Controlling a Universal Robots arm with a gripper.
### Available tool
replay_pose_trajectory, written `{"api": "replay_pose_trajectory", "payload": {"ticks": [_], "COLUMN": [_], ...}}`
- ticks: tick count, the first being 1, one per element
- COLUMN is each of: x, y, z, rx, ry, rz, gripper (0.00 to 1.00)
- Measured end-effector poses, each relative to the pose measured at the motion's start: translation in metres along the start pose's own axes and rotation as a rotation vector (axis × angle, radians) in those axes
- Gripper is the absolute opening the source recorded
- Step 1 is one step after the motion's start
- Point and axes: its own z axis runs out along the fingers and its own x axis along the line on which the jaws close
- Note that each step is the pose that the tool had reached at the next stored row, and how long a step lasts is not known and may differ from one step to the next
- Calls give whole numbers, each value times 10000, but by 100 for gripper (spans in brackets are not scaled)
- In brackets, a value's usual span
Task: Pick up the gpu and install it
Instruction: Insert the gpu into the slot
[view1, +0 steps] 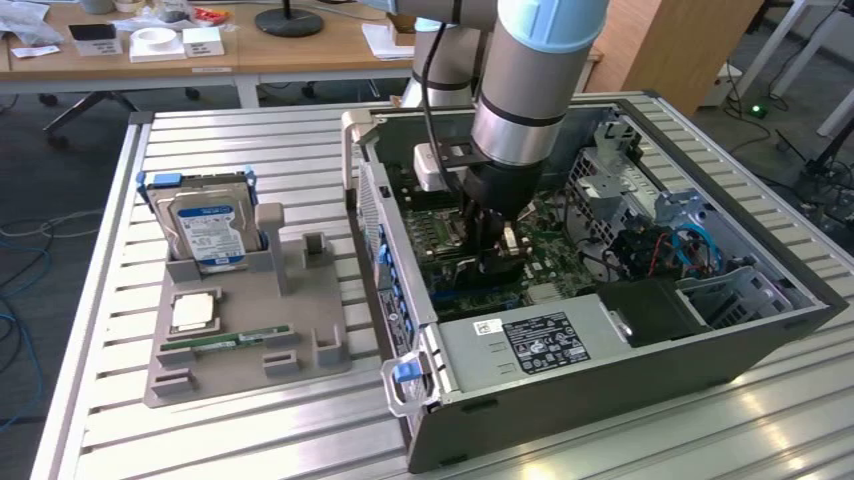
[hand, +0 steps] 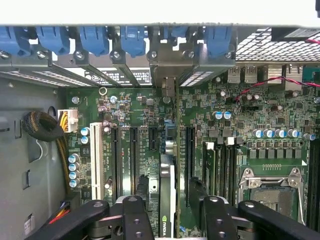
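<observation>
gpu: the gpu (hand: 169, 197) stands on its thin edge inside the computer case (view1: 747, 335), seen as a sliver with a white and green strip. Its long side runs along the black slots of the green board (hand: 240, 107), from the pincer toward the metal back wall with the blue clips.
where: it sits down among the slots, in the middle of the board, right under the arm.
pincer: the pincer (hand: 170, 220) has one black finger (hand: 135, 217) on each side of the gpu. A gap shows between each finger and the card, so the pincer stands wide and is not squeezing it.
surface: the case lies open on a worktop (view1: 240, 140) made of long silver metal strips. A gray tray (view1: 247, 345) sits beside the case on the exterior view's left.
room: a wooden desk (view1: 294, 50) with small white boxes stands behind, over a dark floor.
count: one arm, one case, one tray. On the tray are one silver hard drive (view1: 207, 225), standing up, one flat square chip (view1: 194, 312) and one narrow green stick (view1: 227, 343).
</observation>
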Motion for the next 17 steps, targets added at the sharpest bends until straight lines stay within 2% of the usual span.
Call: {"api": "replay_pose_trajectory", "payload": {"ticks": [4,11,17], "x": [-1,-5,-9], "y": [0,0,0], "z": [-64,-291,-485], "rx": [0,11,43], "ry": [1,0,-1], "rz": [0,-2,-1], "gripper": [45,45,45]}}
